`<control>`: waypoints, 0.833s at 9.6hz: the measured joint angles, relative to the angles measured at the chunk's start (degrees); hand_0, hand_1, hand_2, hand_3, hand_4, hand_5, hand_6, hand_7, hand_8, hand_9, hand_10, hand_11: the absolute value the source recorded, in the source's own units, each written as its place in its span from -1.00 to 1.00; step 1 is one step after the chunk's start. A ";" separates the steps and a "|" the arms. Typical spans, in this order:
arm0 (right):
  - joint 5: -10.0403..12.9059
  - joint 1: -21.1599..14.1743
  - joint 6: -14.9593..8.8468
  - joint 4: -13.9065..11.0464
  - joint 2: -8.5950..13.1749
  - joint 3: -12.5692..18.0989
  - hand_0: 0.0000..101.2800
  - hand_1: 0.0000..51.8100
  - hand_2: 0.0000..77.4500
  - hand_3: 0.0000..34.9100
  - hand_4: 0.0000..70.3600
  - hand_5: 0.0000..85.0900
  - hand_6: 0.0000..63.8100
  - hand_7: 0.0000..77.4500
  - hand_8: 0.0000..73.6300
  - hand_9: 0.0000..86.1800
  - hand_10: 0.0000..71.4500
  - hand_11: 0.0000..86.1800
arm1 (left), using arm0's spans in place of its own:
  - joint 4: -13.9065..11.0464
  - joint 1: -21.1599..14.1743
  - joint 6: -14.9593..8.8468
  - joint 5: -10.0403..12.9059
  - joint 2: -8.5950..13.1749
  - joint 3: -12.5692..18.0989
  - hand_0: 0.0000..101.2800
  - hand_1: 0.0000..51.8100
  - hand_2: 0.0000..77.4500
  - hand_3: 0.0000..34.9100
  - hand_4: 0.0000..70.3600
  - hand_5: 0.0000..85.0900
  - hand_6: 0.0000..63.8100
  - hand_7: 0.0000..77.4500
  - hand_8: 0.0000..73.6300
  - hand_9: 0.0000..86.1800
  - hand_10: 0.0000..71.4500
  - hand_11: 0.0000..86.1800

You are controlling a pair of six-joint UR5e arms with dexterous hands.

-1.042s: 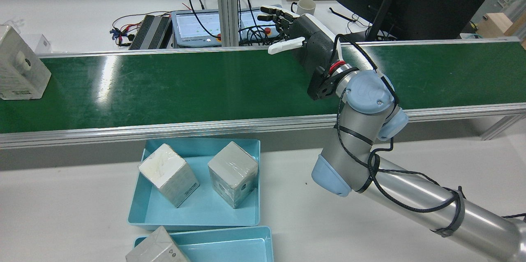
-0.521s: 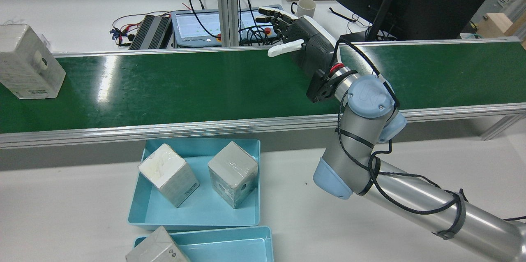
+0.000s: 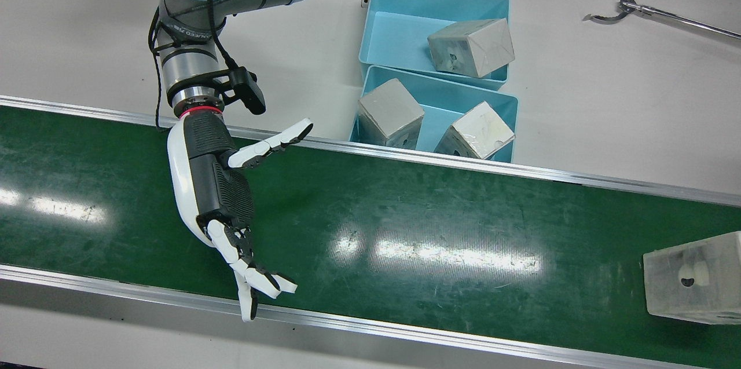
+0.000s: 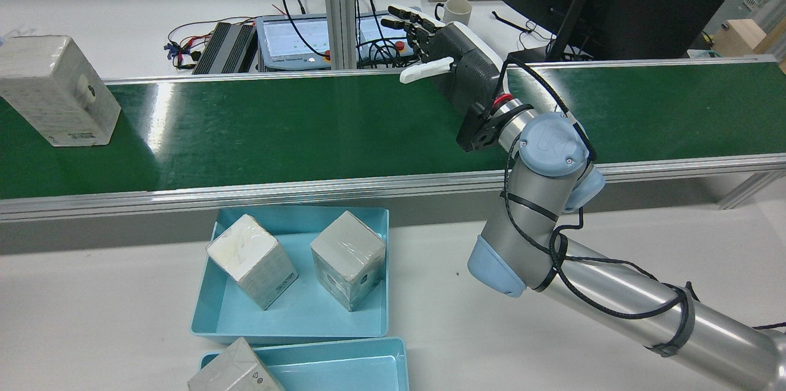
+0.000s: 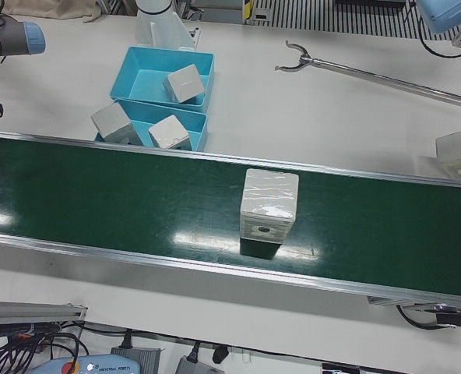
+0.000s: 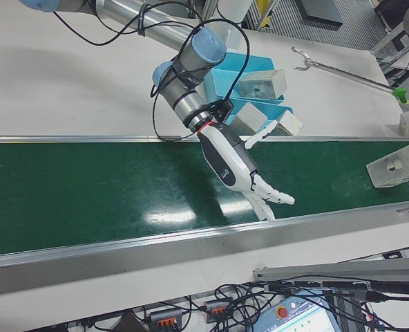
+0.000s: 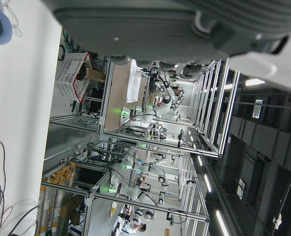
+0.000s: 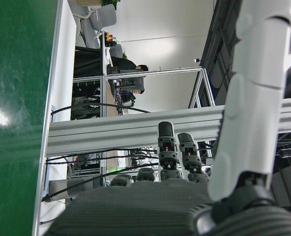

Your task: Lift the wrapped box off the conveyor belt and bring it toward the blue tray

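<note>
— Well, front view first: which step is in hand?
— Waiting. The right hand hangs over the green belt, fingers spread, holding nothing. The wrapped box sits well apart, at the belt's far end.
— Rear view?
— Same hand tilted toward the box. The blue tray already holds two boxes.
— Next move?
— Likely closing around the box. The left hand is wide open; whether it is moving I cannot tell.
</note>
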 joint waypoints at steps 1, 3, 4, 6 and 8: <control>0.03 0.00 0.00 0.08 0.00 -0.01 -0.07 -0.64 -0.96 -1.00 -0.63 -0.69 -0.74 -0.46 -0.97 -0.95 -1.00 -0.97 | 0.00 0.00 0.00 0.00 0.00 0.00 -1.00 -1.00 -0.97 -1.00 -1.00 -0.97 -0.98 -0.99 -0.97 -0.99 -0.98 -0.99; 0.11 -0.03 0.00 0.13 0.04 -0.25 -0.07 -0.62 -0.96 -1.00 -0.63 -0.68 -0.71 -0.44 -0.97 -0.95 -1.00 -0.97 | 0.00 0.00 0.00 0.00 0.00 0.00 -1.00 -1.00 -0.99 -1.00 -1.00 -0.97 -0.98 -0.99 -0.97 -0.99 -1.00 -0.99; 0.11 -0.12 0.00 0.12 0.06 -0.62 -0.07 -0.62 -0.96 -1.00 -0.63 -0.68 -0.71 -0.44 -0.97 -0.95 -1.00 -0.97 | 0.00 0.00 0.00 0.00 0.00 0.00 -1.00 -1.00 -0.99 -1.00 -1.00 -0.97 -0.98 -0.99 -0.97 -0.99 -0.98 -0.99; -0.08 -0.28 -0.02 -0.03 0.06 -1.33 -0.07 -0.56 -0.86 -0.99 -0.55 -0.64 -0.69 -0.34 -0.94 -0.89 -1.00 -0.97 | 0.00 0.00 0.00 0.00 0.00 0.00 -1.00 -1.00 -0.97 -1.00 -1.00 -0.97 -0.98 -0.99 -0.97 -0.99 -1.00 -0.99; -0.27 -0.33 -0.04 -0.27 0.05 -1.49 -0.03 -0.43 -0.89 -0.99 -0.52 -0.59 -0.69 -0.31 -0.93 -0.90 -1.00 -0.97 | 0.00 0.00 0.00 0.00 0.00 0.00 -1.00 -1.00 -0.99 -1.00 -1.00 -0.97 -0.98 -0.99 -0.97 -0.99 -1.00 -0.99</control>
